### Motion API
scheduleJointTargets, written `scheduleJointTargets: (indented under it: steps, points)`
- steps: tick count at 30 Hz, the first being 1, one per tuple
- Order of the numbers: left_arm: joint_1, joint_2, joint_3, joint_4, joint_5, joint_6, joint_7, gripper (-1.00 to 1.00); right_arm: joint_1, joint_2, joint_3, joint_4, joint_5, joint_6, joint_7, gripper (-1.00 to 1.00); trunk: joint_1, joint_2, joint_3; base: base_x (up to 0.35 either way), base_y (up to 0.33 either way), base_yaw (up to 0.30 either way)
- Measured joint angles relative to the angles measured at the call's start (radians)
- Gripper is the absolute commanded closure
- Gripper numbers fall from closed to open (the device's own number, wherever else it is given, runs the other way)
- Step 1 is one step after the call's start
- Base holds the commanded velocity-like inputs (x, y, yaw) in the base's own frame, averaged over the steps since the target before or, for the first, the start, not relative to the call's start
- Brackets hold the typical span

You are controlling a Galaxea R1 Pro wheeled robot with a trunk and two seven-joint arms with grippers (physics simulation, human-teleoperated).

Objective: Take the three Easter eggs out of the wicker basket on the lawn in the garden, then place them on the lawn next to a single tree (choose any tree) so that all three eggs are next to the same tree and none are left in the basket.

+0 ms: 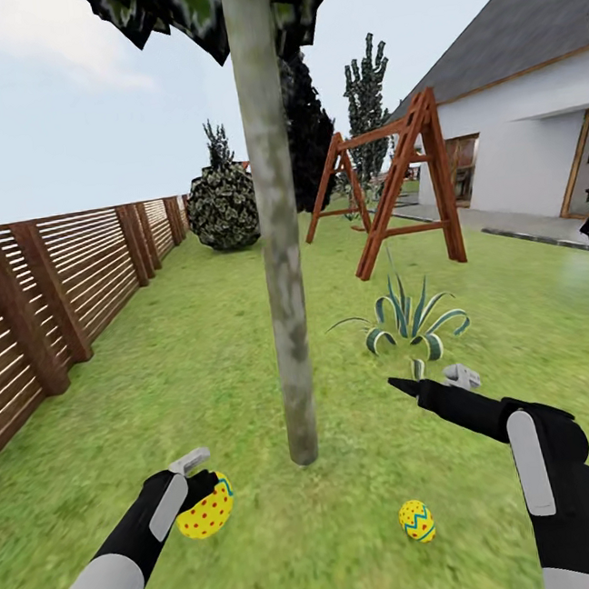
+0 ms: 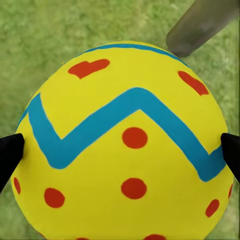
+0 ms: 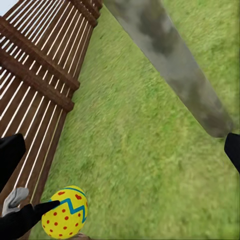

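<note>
Open lawn [image 1: 201,360] around tree [image 1: 279,241]

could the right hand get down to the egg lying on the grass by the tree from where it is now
Probably yes. The right hand is open and holds nothing, and the egg lies on bare grass below it, with nothing between them. The tree trunk stands off to one side, out of the way.

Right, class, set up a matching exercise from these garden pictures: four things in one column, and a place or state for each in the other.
Things
1. left end effector
2. right end effector
3. Easter egg on the lawn
4. wooden fence

Places or states
A. open, holding nothing
B. lies right of the tree trunk
C. shut on a dotted Easter egg
D. runs along the lawn's left edge

Pairs: 1-C, 2-A, 3-B, 4-D
</note>
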Motion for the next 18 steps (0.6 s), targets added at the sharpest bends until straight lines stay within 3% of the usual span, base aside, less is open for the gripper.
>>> scheduleJointTargets:
  steps: [6,18]
  points:
    - [0.000,0.000,0.000,0.003,0.000,0.000,0.002,1.00,0.000,-0.024,0.001,0.000,-0.019,0.000,0.000,-1.00,0.000,0.000,0.000,0.000,-0.285,-0.002]
    - [0.000,0.000,0.000,0.006,-0.001,0.000,0.002,1.00,0.000,-0.029,0.001,0.000,-0.021,0.000,0.000,-1.00,0.000,0.000,0.000,0.042,-0.289,-0.008]
